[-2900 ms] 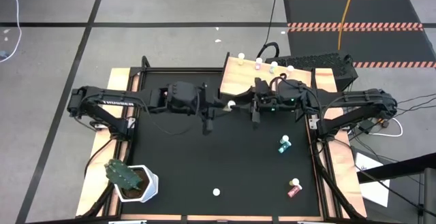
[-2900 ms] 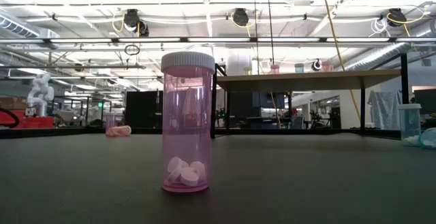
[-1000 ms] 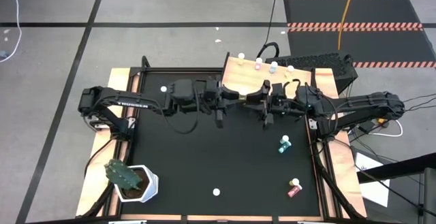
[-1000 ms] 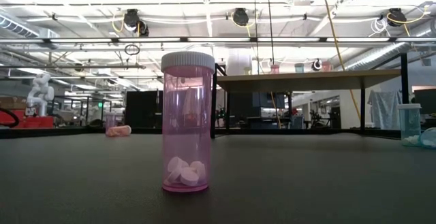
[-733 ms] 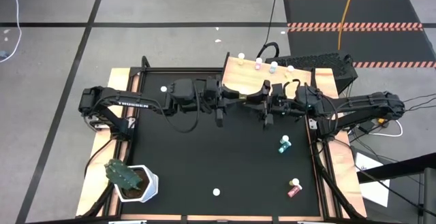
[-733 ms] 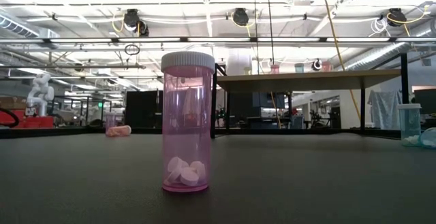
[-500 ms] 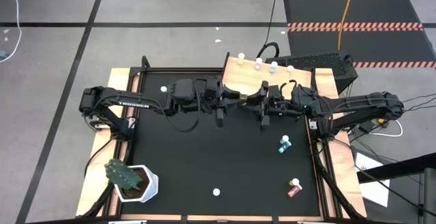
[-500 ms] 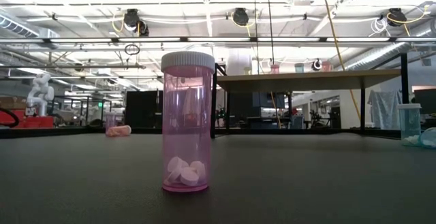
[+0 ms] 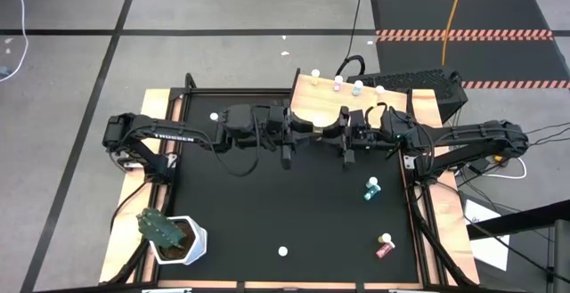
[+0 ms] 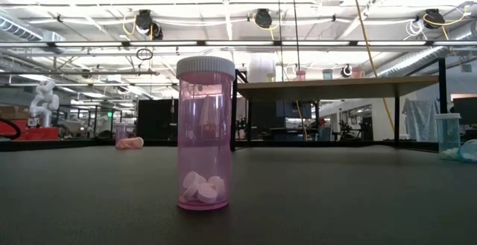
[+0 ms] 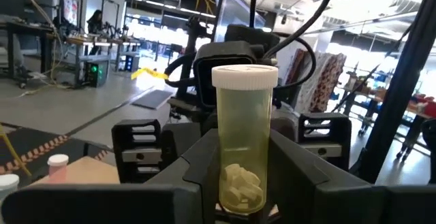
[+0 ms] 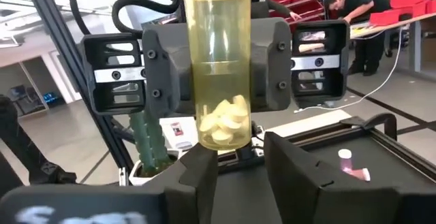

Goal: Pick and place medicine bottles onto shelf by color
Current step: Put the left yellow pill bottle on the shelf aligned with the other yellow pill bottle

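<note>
A yellow medicine bottle (image 11: 243,115) with a white cap stands upright in the air between both grippers, also seen in the right wrist view (image 12: 218,60). My left gripper (image 9: 303,134) is shut on it, just off the near edge of the wooden shelf (image 9: 312,106). My right gripper (image 12: 240,146) faces it from the table's right (image 9: 331,134). It is open, with its fingers below and beside the bottle's base; no touch shows. Several bottles (image 9: 337,84) stand along the shelf's far edge. My left gripper pinches the yellow bottle's lower body (image 11: 225,166) between its two fingers (image 11: 194,163). They come level from the table's left. The bottle is upright and lifted clear of the table, its cap above the fingers.
A pink bottle (image 10: 205,133) stands near the table's near edge (image 9: 283,251). A teal bottle (image 9: 370,189) stands and a red one (image 9: 385,245) lies at the right. Another bottle (image 9: 214,115) stands far left. A cactus pot (image 9: 174,238) is at the near left corner.
My right gripper has barely moved. The bottle has stayed where it was.
</note>
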Controlling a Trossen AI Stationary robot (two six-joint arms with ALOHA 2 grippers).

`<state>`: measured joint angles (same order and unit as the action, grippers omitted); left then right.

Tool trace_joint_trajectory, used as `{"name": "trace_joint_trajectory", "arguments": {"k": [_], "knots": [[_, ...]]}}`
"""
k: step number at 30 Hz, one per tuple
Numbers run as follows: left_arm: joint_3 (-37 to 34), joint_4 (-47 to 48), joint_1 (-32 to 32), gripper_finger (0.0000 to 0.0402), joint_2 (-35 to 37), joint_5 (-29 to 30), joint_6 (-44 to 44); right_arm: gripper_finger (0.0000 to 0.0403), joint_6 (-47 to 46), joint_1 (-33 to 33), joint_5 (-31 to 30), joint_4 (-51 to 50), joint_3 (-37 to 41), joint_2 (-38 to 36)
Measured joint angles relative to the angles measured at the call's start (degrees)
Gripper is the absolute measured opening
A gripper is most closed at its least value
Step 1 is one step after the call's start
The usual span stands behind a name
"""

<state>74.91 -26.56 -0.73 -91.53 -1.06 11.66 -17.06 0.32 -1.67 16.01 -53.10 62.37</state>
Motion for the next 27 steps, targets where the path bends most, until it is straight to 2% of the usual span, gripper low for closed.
{"name": "trace_joint_trajectory", "arguments": {"k": [9,27], "knots": [[0.0,0.0,-0.2,0.0108,0.0,0.0,-1.1,0.0174,0.9,0.0,-1.6,-0.3,0.0,-0.8],[0.0,0.9,-0.2,0.0108,0.1,0.2,-4.5,0.0179,-1.6,-0.9,-2.2,-0.8,0.0,-1.5]]}}
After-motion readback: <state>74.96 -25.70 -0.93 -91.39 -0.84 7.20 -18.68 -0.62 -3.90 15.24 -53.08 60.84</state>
